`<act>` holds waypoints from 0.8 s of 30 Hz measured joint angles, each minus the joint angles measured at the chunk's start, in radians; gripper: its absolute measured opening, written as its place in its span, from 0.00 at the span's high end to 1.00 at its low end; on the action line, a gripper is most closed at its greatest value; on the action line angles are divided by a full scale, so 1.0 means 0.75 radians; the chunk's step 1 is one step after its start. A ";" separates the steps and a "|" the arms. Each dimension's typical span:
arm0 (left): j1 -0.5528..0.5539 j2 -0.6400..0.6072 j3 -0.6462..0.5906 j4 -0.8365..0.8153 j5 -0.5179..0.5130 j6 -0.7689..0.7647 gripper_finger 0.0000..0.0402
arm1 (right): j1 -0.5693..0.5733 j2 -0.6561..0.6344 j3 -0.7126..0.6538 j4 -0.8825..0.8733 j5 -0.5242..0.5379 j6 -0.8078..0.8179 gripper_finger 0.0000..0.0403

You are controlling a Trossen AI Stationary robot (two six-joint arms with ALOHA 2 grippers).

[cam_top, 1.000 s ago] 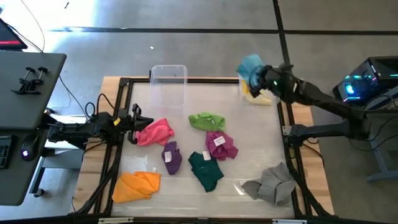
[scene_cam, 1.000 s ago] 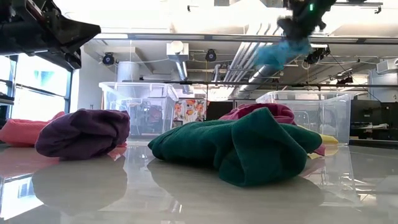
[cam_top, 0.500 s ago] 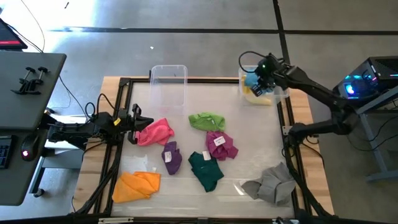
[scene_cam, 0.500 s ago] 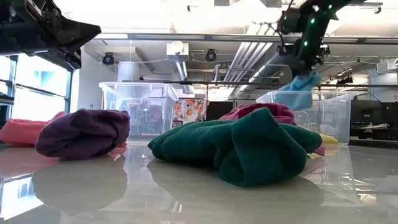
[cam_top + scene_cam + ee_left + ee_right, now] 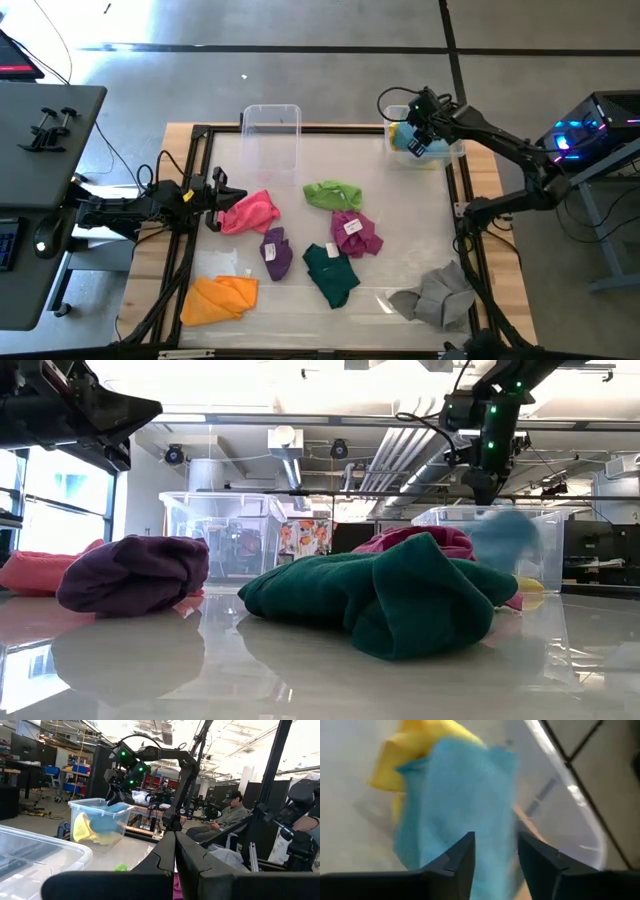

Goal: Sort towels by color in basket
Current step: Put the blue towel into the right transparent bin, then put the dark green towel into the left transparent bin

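Note:
The light blue towel (image 5: 460, 795) drops, blurred, into the clear bin (image 5: 452, 152) at the table's far right corner, onto the yellow towel (image 5: 420, 750). My right gripper (image 5: 420, 118) hangs open just above the bin, its fingers apart over the blue cloth and clear of it (image 5: 503, 540). My left gripper (image 5: 218, 192) is shut at the table's left side, beside the pink towel (image 5: 250, 210). Light green (image 5: 333, 193), magenta (image 5: 355, 232), purple (image 5: 276, 252), dark green (image 5: 331, 272), orange (image 5: 220, 297) and grey (image 5: 435, 295) towels lie crumpled on the table.
A second clear bin (image 5: 271, 135) stands at the far edge, left of the middle. A black frame (image 5: 190, 160) runs round the table top. A person (image 5: 232, 815) sits in the room beyond the table.
My right gripper has come down toward the far right bin and has opened. The light blue towel, which hung from its fingers above the bin, has fallen out of the hold into the bin, onto the yellow towel.

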 joint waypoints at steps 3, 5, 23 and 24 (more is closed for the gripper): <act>0.000 0.000 0.000 0.000 0.000 -0.001 1.00 | -0.001 -0.005 0.000 -0.003 0.073 0.008 0.59; 0.000 0.000 0.000 0.000 0.000 -0.001 1.00 | -0.001 -0.005 0.000 -0.004 0.110 0.028 0.58; 0.000 0.000 0.000 -0.003 0.004 0.006 1.00 | 0.425 -0.288 -0.121 0.342 0.018 0.201 0.63; 0.000 0.000 0.000 -0.003 0.006 0.006 1.00 | 0.474 -0.304 -0.158 0.404 -0.013 0.200 0.63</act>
